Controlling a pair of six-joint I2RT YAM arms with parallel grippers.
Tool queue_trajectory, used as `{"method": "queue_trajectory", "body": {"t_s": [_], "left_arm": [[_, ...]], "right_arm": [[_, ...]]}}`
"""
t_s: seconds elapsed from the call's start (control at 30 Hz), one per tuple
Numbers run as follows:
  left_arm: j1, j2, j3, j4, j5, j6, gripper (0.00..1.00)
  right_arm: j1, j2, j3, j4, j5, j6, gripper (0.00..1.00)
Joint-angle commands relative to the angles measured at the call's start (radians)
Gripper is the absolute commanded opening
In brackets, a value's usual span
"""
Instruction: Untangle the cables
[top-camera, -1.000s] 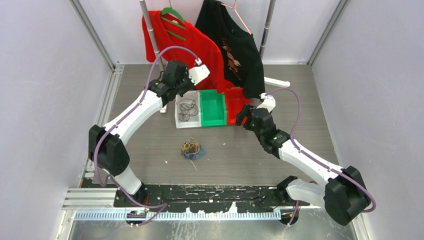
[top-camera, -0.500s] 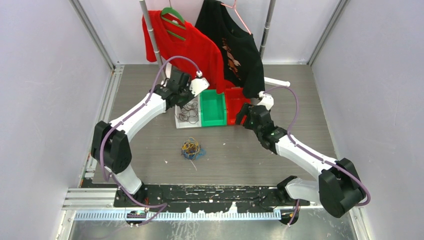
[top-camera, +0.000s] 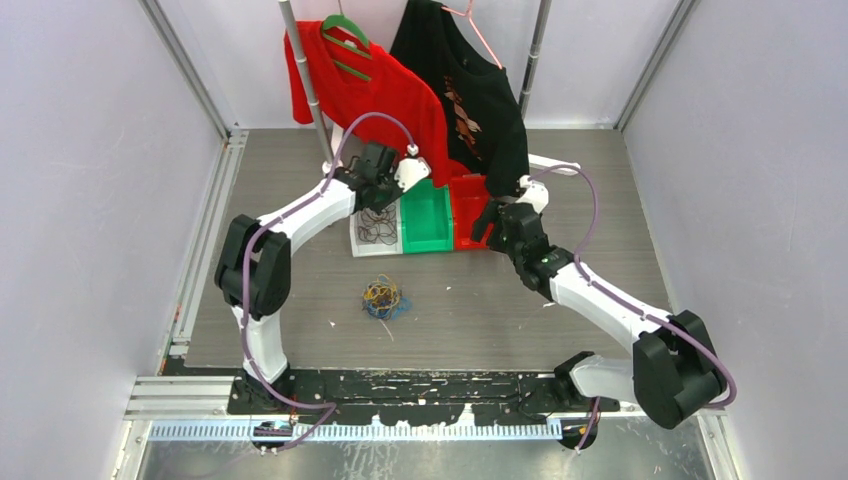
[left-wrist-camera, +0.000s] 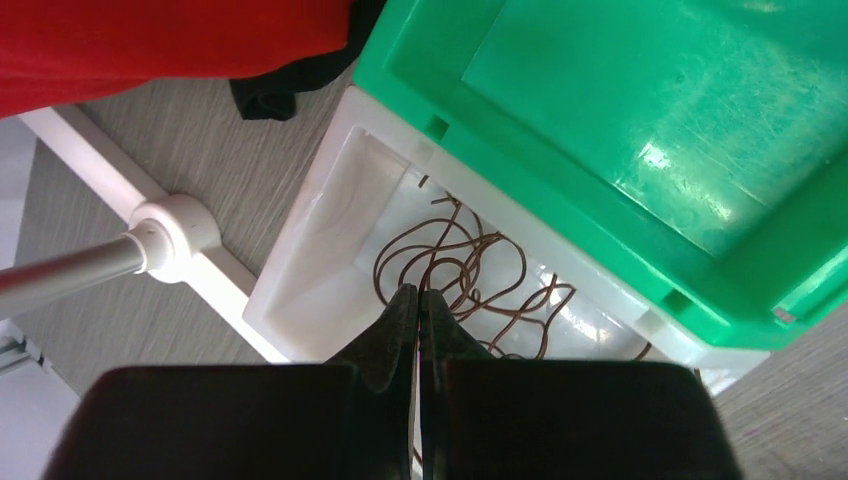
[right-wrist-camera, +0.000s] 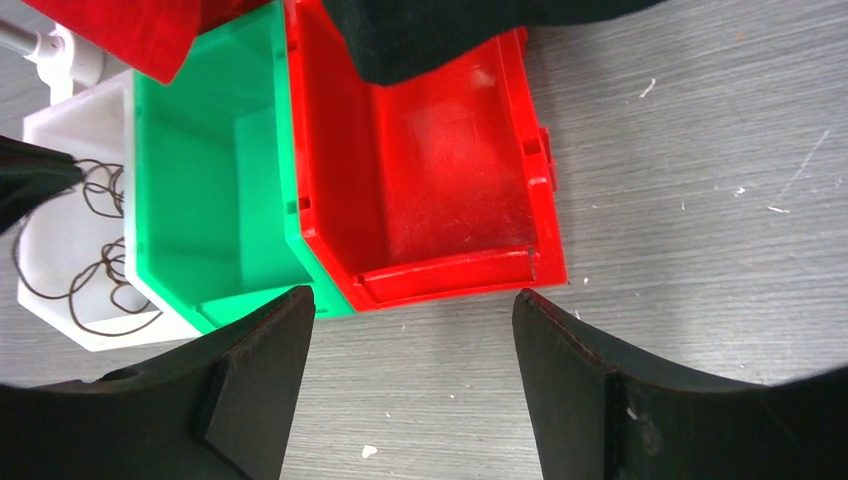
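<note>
Left tool (left-wrist-camera: 418, 300) — jaws pressed fully together, tips poised over the white bin (left-wrist-camera: 330, 210). Whether a strand is pinched between the tips cannot be told. Right tool (right-wrist-camera: 410, 310) — jaws spread wide, holding nothing, hovering at the near edge of the red bin (right-wrist-camera: 440, 200).

Desk (top-camera: 480, 310): grey wood-grain surface carrying all items.

Red shirt (top-camera: 370, 90) and black shirt (top-camera: 470, 90): both hang on hangers at the far edge. The hem of the black shirt drapes over the far end of the red bin.

Bins: three stand side by side at the far centre, walls touching. White is on the left, the green bin (right-wrist-camera: 200, 180) in the middle, red on the right.

Cables (top-camera: 382, 297): a tangled clump of yellow, blue and black strands lies on the desk on the near side of the bins, well apart from both tools.

Dark brown cable (left-wrist-camera: 470, 270): lies in loose loops inside the white bin, just beneath the left tool tips.
</note>
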Motion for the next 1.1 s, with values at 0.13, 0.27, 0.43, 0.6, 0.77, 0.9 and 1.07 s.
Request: {"method": "queue_trajectory", "body": {"t_s": [0.13, 0.27, 0.43, 0.6, 0.77, 0.9, 1.07], "left_arm": [[0.026, 0.041, 0.001, 0.199, 0.075, 0.043, 0.0], [0.069, 0.084, 0.077, 0.156, 0.161, 0.012, 0.0], [0.116, 0.113, 0.128, 0.021, 0.25, 0.008, 0.09], [0.131, 0.055, 0.125, -0.048, 0.323, 0.043, 0.32], [0.151, 0.078, 0.291, -0.307, 0.463, 0.047, 0.62], [0.163, 0.059, 0.375, -0.413, 0.557, 0.006, 0.96], [0.167, 0.028, 0.435, -0.491, 0.585, -0.028, 0.99]], "right_arm": [[-0.029, 0.052, 0.121, -0.003, -0.064, 0.003, 0.77], [-0.031, 0.069, 0.147, -0.014, -0.072, -0.012, 0.76], [-0.032, 0.089, 0.202, -0.042, -0.087, -0.028, 0.74], [-0.033, 0.094, 0.214, -0.057, -0.093, -0.026, 0.72], [-0.033, 0.094, 0.221, -0.082, -0.086, -0.025, 0.7], [-0.034, 0.103, 0.23, -0.083, -0.09, -0.052, 0.7], [-0.033, 0.183, 0.236, -0.02, -0.056, -0.093, 0.71]]}}
